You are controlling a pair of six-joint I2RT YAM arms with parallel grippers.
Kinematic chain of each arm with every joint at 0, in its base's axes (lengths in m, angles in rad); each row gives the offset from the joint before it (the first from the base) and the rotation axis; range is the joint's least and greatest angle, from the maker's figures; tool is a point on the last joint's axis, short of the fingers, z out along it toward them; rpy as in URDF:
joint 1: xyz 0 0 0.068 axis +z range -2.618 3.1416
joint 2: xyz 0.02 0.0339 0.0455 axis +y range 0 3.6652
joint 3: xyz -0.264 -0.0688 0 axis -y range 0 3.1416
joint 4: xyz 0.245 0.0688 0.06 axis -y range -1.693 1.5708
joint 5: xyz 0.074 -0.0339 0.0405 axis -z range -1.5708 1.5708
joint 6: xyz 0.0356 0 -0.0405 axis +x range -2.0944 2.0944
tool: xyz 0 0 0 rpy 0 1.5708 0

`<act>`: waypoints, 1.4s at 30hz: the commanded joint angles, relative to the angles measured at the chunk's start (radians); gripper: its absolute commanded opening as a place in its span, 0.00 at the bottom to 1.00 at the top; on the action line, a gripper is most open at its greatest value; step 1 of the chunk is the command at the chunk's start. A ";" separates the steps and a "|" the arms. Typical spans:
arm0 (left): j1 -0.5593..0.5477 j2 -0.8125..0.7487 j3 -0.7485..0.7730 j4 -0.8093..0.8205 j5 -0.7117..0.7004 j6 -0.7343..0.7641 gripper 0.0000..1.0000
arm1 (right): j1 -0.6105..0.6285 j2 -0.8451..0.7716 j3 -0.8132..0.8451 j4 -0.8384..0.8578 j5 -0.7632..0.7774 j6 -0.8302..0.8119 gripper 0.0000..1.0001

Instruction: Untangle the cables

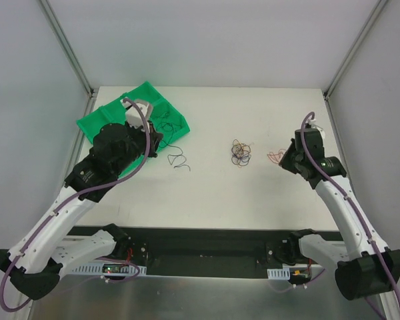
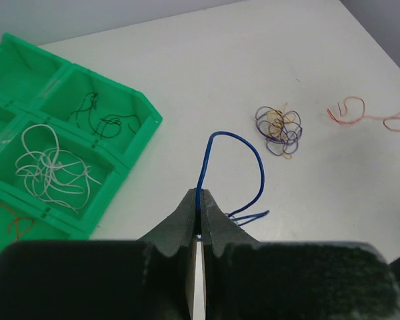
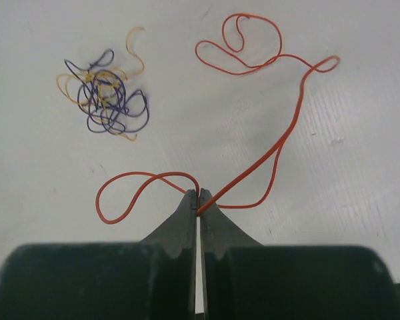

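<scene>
Overhead, loses half the tray (image 1: 93, 123) under the left arm, and the fingertips with it. Cuts off a brown wire (image 2: 10, 223) at the tray's near edge. Close up, pinches the left claw (image 2: 199, 217) fully shut on a blue wire (image 2: 233, 160) arching over the counter (image 2: 307, 80) beside the tray. Clamps the right claw (image 3: 198, 200) tight on an orange wire (image 3: 280, 133) hanging from it. Leaves a purple-and-yellow clump (image 3: 107, 97) lying apart between both.
</scene>
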 commanded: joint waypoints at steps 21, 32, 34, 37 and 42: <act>0.525 0.608 0.561 0.167 0.110 -0.118 0.00 | -0.007 0.188 0.035 -0.177 -0.500 -0.141 0.00; 0.613 0.938 0.879 0.191 0.127 -0.058 0.00 | -0.013 0.183 0.062 -0.214 -0.457 -0.166 0.00; 0.618 0.972 0.902 0.191 0.124 -0.045 0.00 | -0.017 0.192 0.076 -0.220 -0.454 -0.165 0.00; 0.619 1.007 0.916 0.194 0.120 -0.045 0.00 | -0.020 0.201 0.087 -0.225 -0.448 -0.165 0.00; 0.619 1.064 0.907 0.196 0.117 -0.042 0.00 | -0.027 0.218 0.107 -0.238 -0.439 -0.169 0.00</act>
